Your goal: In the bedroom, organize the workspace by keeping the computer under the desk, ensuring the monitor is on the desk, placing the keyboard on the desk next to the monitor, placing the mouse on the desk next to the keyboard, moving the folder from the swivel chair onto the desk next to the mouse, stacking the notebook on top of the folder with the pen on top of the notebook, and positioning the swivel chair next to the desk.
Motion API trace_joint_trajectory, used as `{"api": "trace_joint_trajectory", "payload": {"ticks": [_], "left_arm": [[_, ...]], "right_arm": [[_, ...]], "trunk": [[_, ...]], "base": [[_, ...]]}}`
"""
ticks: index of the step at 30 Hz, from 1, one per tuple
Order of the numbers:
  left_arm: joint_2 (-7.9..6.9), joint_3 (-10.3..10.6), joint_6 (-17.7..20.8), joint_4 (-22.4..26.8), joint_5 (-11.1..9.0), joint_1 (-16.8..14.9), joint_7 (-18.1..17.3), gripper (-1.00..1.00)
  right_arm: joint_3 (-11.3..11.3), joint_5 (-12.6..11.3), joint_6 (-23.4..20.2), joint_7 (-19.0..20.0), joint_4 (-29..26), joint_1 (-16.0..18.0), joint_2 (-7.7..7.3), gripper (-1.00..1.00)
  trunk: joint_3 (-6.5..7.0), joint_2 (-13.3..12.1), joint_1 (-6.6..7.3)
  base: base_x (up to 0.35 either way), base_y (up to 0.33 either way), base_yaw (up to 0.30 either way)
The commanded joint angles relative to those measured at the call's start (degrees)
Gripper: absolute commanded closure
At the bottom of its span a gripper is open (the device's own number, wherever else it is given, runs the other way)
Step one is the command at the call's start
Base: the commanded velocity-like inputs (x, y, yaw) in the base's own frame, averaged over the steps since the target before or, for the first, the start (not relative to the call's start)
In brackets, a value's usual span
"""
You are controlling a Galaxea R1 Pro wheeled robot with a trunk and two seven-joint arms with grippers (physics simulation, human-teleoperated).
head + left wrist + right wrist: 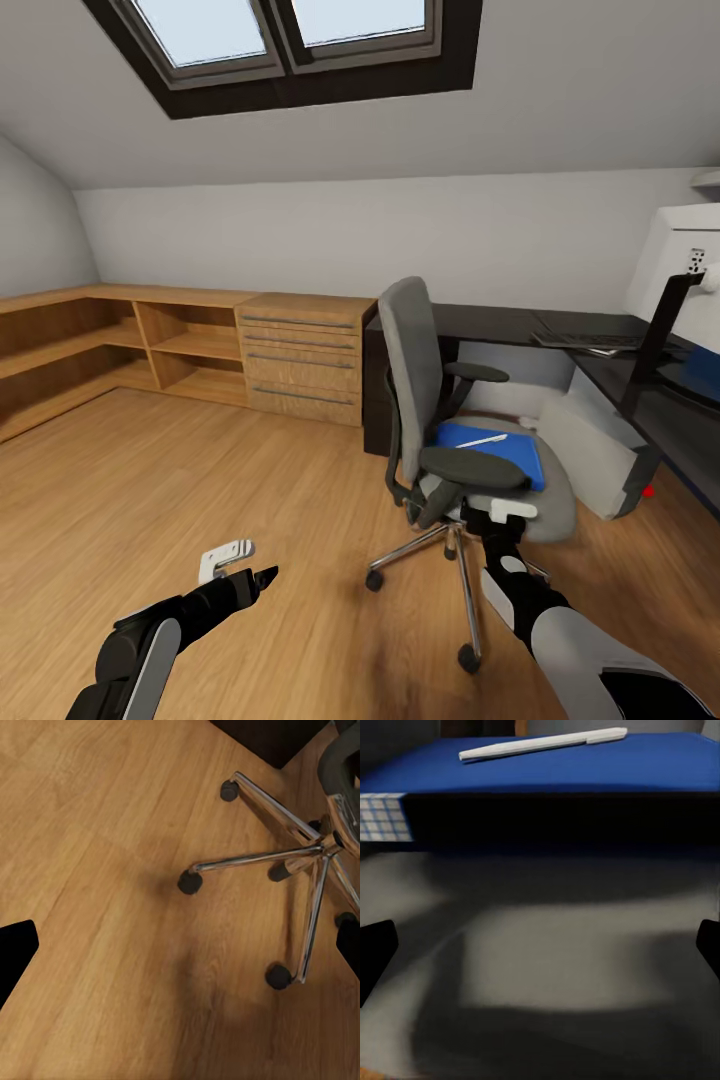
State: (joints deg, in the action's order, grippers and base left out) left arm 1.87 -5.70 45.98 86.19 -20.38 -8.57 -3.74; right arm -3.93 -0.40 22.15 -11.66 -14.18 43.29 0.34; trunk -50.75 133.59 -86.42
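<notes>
Reaching toward the swivel chair (440, 420), the right gripper (500, 512) sits at the front edge of the seat, just below the near armrest. In the right wrist view its two fingertips (376, 952) stand far apart at both sides, with nothing between them, so the jaws are released and hold nothing. Just ahead lies the folder (585, 769) on the grey seat, and the pen (540, 744) rests on top of it. The left gripper (245, 570) hangs low over the wooden floor (200, 480), jaws spread wide and empty. Behind the chair stands the desk (500, 322) with the keyboard (588, 341) on it; the computer (600, 450) leans tilted under it.
</notes>
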Motion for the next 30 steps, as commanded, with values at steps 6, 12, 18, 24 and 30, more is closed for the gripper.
{"api": "trace_joint_trajectory", "payload": {"ticks": [6,12,18,24,30], "left_arm": [[0.11,-0.1,0.3,0.0,0.2,0.0,-0.4,-1.00],[0.13,-0.1,0.3,0.0,0.2,0.0,-0.4,-1.00],[0.12,-0.1,0.3,0.0,0.2,0.0,-0.4,-1.00],[0.07,-0.2,0.3,0.0,0.3,0.0,-0.4,-1.00],[0.06,-1.9,0.3,0.1,0.3,0.0,-0.4,-1.00]], "right_arm": [[-0.4,0.0,0.3,0.1,0.0,0.0,-0.05,-1.00],[-0.4,0.0,0.4,0.1,-0.2,0.0,-0.29,-1.00],[-0.5,-0.2,0.4,0.1,-0.4,0.0,-0.47,-1.00],[-0.7,-0.8,1.3,0.2,-0.2,0.0,-1.16,-1.00],[-3.8,-4.8,0.9,0.5,-0.5,0.1,-0.99,-1.00]], "trunk": [[-0.06,0.0,0.01],[-0.06,0.0,0.01],[-0.06,0.0,0.01],[-0.06,0.0,0.01],[-0.06,0.0,0.01]], "base": [[-0.251,-0.088,-0.056],[-0.286,-0.119,-0.242],[-0.202,-0.095,-0.255],[-0.022,-0.009,-0.041],[-0.002,-0.001,-0.004]]}}
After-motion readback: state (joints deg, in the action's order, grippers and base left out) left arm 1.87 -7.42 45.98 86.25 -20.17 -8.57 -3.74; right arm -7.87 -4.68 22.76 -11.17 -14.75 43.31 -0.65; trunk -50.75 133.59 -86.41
